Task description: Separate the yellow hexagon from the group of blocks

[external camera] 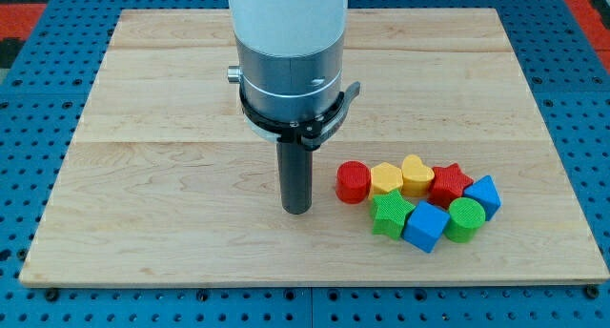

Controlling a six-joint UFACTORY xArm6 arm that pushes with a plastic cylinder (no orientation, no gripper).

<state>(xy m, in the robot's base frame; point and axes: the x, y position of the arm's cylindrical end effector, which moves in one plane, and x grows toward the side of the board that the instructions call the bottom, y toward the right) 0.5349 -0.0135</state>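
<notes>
A group of blocks lies at the view's lower right on the wooden board (pixel 152 175). The yellow hexagon (pixel 385 178) sits in the upper row, touching a red cylinder (pixel 353 181) on its left and a yellow heart (pixel 416 174) on its right. A red star (pixel 450 184) and a blue triangle (pixel 483 194) continue that row. Below are a green star (pixel 391 214), a blue cube (pixel 425 226) and a green cylinder (pixel 465 218). My tip (pixel 297 210) rests on the board left of the group, a short gap from the red cylinder.
The arm's wide grey and white body (pixel 289 56) rises above the rod and hides part of the board's top middle. A blue pegboard surface (pixel 581 99) surrounds the board on all sides.
</notes>
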